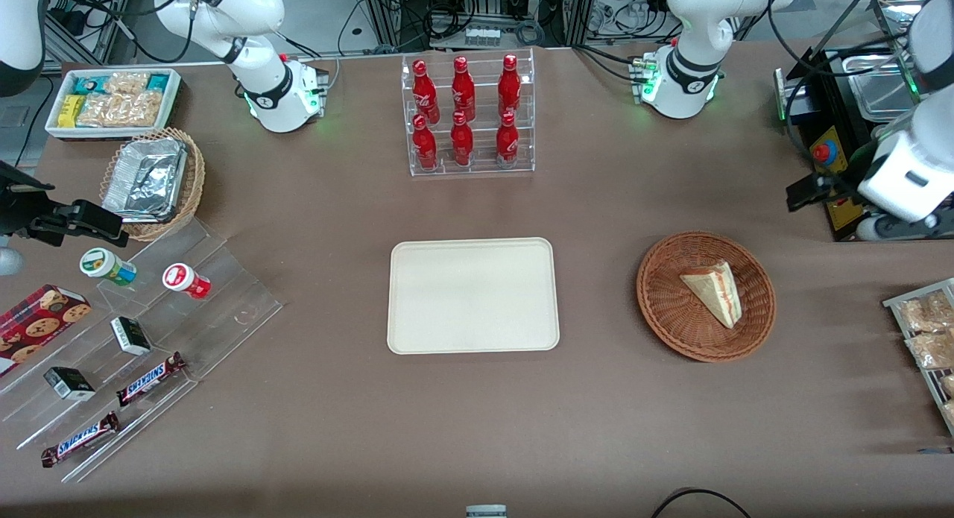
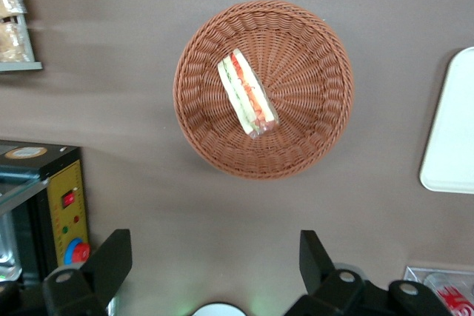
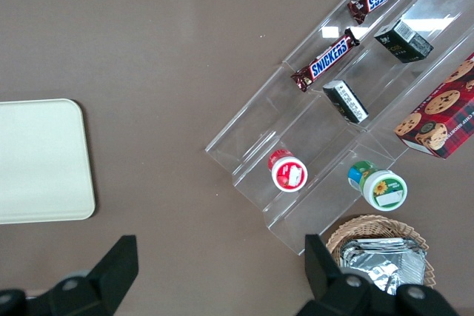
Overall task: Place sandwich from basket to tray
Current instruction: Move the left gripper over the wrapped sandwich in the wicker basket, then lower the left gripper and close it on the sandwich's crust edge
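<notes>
The sandwich (image 1: 717, 288) (image 2: 248, 94), a pale bread wedge with red, orange and green layers, lies in the round reddish-brown wicker basket (image 1: 663, 309) (image 2: 311, 42). The cream tray (image 1: 472, 294) (image 2: 452, 131) (image 3: 37, 160) sits bare at the table's middle, beside the basket. My left gripper (image 1: 811, 191) (image 2: 215, 246) hangs open, high above the table. It is farther from the front camera than the basket, toward the working arm's end. Its fingers (image 2: 111, 257) stand wide apart with nothing between them, and the basket with the sandwich shows below them.
A black control box with a red button (image 1: 826, 153) stands close by the gripper. A rack of bagged snacks (image 1: 924, 332) lies at the working arm's table end. The red-bottle rack (image 1: 468, 115) stands farther back than the tray. An acrylic snack stand (image 1: 149, 339) occupies the parked arm's end.
</notes>
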`<state>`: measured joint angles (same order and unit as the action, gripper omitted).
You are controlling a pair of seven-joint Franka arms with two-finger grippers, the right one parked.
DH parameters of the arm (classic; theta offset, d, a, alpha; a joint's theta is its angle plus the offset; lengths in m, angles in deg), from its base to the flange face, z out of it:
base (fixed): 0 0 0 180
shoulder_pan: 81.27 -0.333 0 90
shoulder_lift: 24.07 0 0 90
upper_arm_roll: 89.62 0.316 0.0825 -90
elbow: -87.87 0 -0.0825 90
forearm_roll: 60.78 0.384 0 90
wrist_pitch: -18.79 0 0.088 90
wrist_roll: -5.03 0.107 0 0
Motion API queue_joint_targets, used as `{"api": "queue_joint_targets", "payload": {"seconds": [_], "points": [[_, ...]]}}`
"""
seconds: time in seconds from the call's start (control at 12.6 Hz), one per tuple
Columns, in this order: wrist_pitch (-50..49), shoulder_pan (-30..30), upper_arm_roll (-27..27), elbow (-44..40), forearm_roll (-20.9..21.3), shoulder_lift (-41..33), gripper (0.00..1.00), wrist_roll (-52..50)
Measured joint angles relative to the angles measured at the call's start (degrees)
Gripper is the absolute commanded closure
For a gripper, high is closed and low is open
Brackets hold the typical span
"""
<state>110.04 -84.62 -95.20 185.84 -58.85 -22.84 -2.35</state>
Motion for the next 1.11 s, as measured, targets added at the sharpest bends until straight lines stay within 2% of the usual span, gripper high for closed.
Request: {"api": "queue_joint_targets", "payload": {"seconds": [0.16, 0.47, 1.11], "points": [[6.7, 0.0, 0.1, 5.9, 0.0, 0.2, 0.00, -2.1], [16.6, 0.0, 0.1, 12.6, 0.0, 1.5, 0.00, -10.4], [28.8, 1.1, 0.1, 15.3, 0.0, 11.8, 0.00, -24.6]]}}
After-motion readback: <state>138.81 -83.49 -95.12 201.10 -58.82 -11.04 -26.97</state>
